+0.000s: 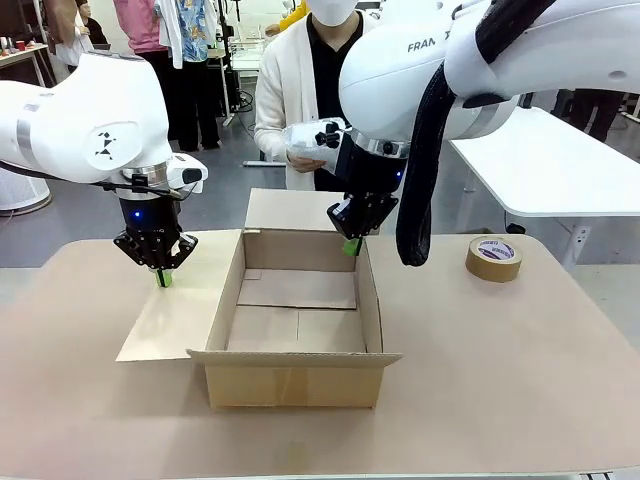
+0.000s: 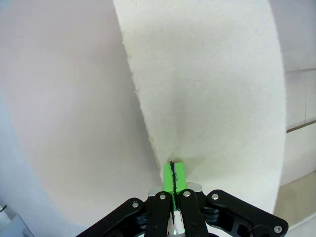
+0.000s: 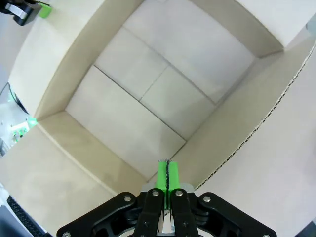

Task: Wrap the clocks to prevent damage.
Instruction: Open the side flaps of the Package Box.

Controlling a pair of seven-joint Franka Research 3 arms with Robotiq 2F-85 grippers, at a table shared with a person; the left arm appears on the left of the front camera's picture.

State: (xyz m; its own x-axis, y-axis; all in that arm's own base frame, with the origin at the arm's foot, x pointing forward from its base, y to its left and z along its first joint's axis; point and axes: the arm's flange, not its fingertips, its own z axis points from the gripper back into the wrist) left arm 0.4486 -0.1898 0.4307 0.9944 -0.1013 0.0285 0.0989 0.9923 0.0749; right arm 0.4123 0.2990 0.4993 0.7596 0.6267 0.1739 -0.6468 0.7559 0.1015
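Nearest the robot, the open brown cardboard box [image 1: 290, 385] sits in the middle of the tan, round-cornered table [image 1: 500, 390], its front flap folded outward and its floor bare. The box's left flap [image 1: 165, 325] is spread outward above the tabletop, and the left gripper [image 1: 161, 272] comes straight down on it with its green pads pressed together and nothing between them. The left wrist view shows those closed tips [image 2: 173, 173] right at the pale cardboard. This looks like a way of holding the flap down so the opening is unobstructed. The right gripper [image 1: 352, 245], likewise pressed together and empty, has its tips at the rim of the box's right wall near the far corner, probably bracing that side open. Its own camera looks past the closed pads [image 3: 168, 173] into the empty interior. Well to the right stands a brown tape roll [image 1: 493, 258], apart from the box, likely waiting for sealing. Beyond the far edge, a person in a white cardigan [image 1: 280, 90] holds the whitish, crinkly wrapped clock [image 1: 305, 148] at chest height above the back flap, seemingly ready to lower it in. Behind are a grey floor, a white table [image 1: 560, 160] and other people standing.
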